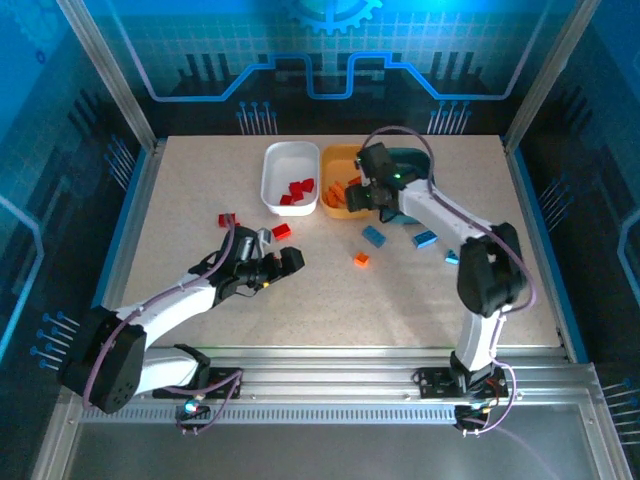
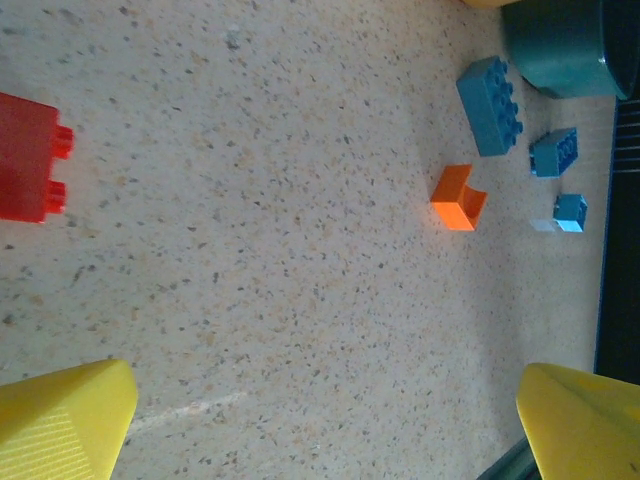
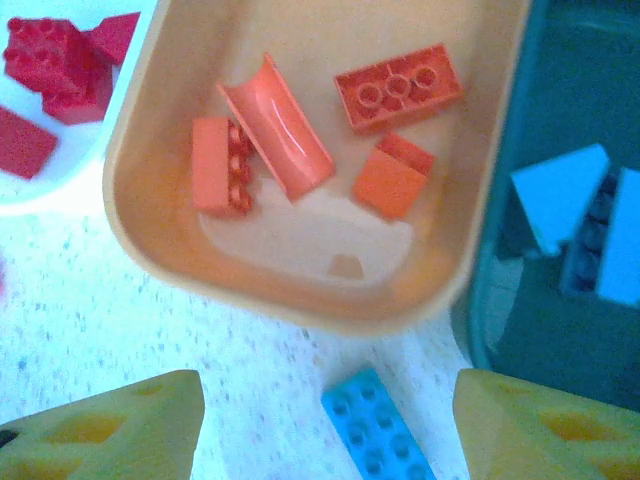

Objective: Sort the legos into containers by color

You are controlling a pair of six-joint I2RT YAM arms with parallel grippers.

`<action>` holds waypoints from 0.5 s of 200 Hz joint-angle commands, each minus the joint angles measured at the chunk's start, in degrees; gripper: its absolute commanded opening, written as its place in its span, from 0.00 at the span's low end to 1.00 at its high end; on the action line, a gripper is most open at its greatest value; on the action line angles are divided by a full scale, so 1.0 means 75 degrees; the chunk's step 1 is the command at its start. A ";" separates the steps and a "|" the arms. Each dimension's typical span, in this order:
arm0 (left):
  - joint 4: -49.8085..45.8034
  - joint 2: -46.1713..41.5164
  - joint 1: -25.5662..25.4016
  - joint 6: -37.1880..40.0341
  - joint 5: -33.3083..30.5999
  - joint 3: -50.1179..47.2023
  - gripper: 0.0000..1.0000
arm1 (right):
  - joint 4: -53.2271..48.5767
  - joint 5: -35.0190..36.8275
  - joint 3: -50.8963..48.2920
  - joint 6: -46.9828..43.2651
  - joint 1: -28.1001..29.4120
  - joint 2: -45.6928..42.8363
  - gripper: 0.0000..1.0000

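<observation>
Three containers stand at the back: a white tub [image 1: 290, 175] with red legos [image 3: 60, 60], a yellow-orange tub [image 3: 300, 270] with several orange legos [image 3: 275, 125], and a dark teal tub [image 3: 560, 300] with light blue legos [image 3: 560, 190]. My right gripper [image 1: 357, 198] hangs open over the orange tub's near rim, nothing between its fingers [image 3: 110, 430]. A blue lego [image 3: 378, 432] lies on the table below them. My left gripper [image 1: 288, 262] is open over bare table [image 2: 325, 420]. Loose on the table are an orange lego [image 2: 458, 197], blue legos [image 2: 490, 105] and two red legos [image 2: 30, 158].
Two red bricks [image 1: 229, 220] [image 1: 282, 230] lie on the table left of centre. Blue bricks [image 1: 425, 238] [image 1: 452, 257] lie under my right arm. Aluminium frame posts [image 1: 110, 80] and blue walls bound the table.
</observation>
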 commanded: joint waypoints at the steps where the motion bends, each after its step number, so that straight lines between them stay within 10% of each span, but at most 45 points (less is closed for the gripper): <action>1: 0.0355 0.0227 -0.0184 -0.0067 0.0362 0.0210 0.99 | 0.0282 -0.0116 -0.1191 -0.0298 -0.0026 -0.0260 0.69; 100: 0.0559 0.1008 -0.0738 -0.0164 0.0508 0.0882 0.99 | 0.0400 -0.0862 -0.1678 -0.1179 -0.0348 0.0655 0.74</action>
